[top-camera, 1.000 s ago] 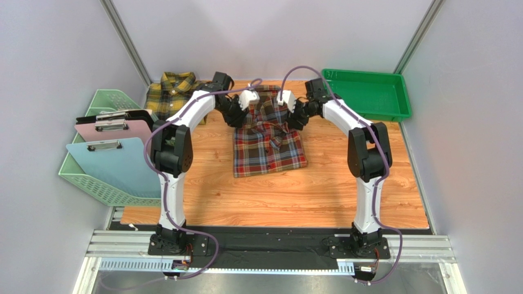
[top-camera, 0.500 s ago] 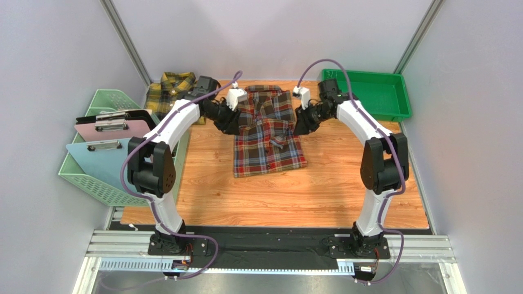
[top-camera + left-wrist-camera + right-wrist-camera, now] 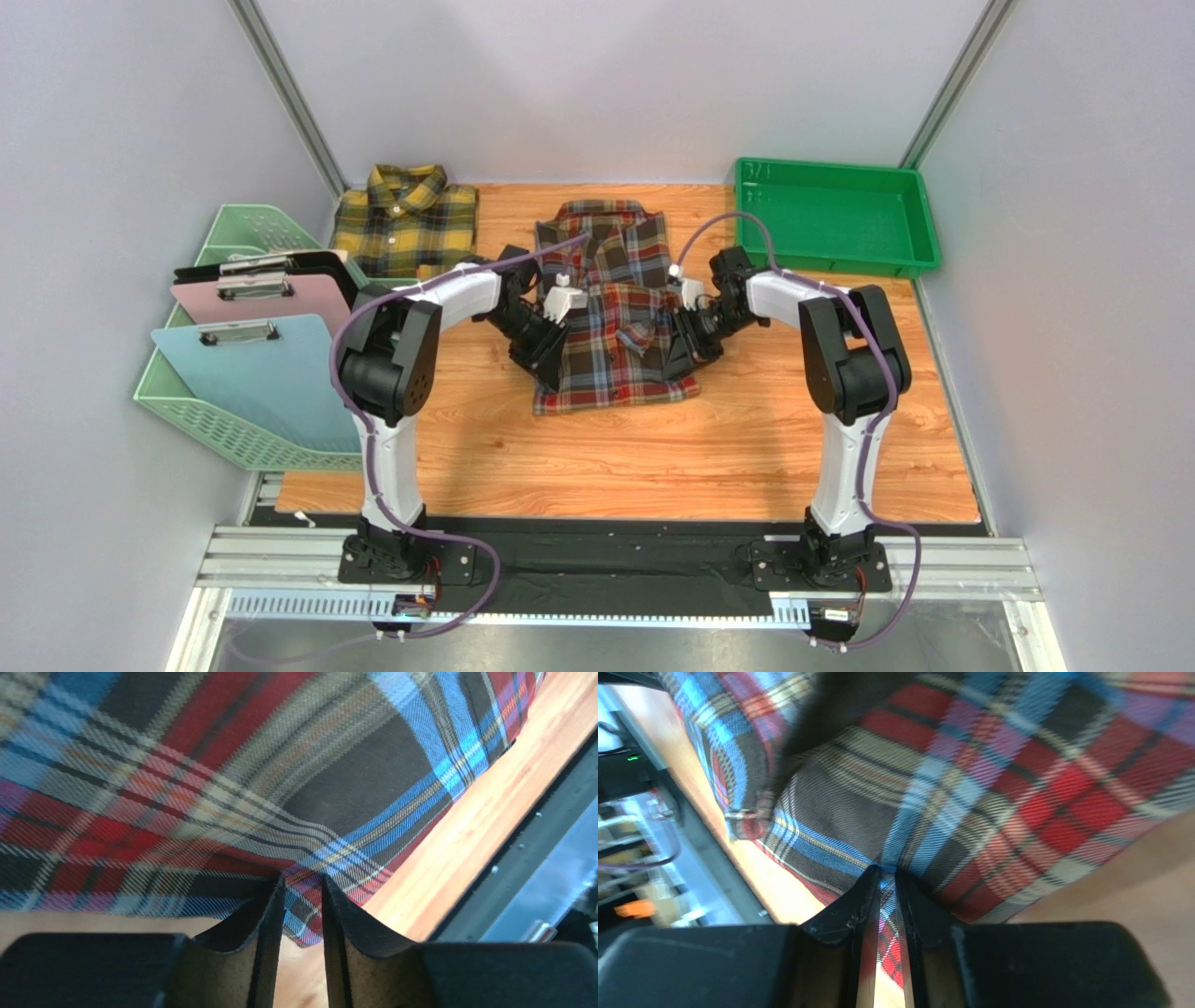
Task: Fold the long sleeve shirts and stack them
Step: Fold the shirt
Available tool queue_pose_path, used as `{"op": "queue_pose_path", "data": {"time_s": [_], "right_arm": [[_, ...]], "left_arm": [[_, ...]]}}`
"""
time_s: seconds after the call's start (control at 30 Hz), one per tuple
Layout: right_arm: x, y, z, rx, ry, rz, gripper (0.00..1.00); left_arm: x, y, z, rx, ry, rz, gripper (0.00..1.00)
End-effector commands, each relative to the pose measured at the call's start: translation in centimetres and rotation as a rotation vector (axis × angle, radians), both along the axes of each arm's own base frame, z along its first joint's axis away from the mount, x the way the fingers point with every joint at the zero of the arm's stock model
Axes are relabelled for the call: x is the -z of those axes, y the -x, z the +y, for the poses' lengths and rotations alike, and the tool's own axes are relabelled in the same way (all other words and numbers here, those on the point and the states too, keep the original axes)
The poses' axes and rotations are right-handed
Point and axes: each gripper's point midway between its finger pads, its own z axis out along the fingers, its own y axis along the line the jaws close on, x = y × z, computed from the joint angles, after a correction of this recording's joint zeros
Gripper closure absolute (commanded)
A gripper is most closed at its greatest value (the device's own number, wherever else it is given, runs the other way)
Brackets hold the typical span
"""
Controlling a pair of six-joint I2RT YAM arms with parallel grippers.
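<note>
The red, brown and navy plaid shirt lies collar-far in the middle of the wooden table. My left gripper is at its near left edge, shut on a fold of the shirt's fabric; the fingertips pinch the hem just above the wood. My right gripper is at the near right edge, shut on the same shirt, with cloth between its fingers. The yellow and dark check shirt lies folded at the far left corner.
A green tray stands at the far right. A mint basket at the left holds pink, blue and black clipboards. Grey walls close in the table on three sides.
Both grippers have moved from beside the shirt's middle down along its sides toward me, and now sit at its near corners.
</note>
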Motion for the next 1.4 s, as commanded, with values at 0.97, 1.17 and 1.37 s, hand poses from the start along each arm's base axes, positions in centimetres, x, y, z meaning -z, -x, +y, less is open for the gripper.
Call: {"op": "queue_pose_path", "data": {"time_s": [0.97, 1.17, 1.37], "right_arm": [[-6.6, 3.6, 4.3, 0.141, -0.196, -0.140, 0.85], [-5.5, 5.6, 2.9, 0.193, -0.160, -0.118, 0.87], [-3.3, 2.9, 3.7, 0.275, -0.140, -0.101, 0.85]], "left_arm": [[-14.5, -0.5, -1.3, -0.058, 0.269, -0.388, 0.54], [-14.7, -0.4, -1.6, -0.064, 0.296, -0.383, 0.54], [-14.7, -0.8, -1.9, -0.065, 0.301, -0.378, 0.54]]}}
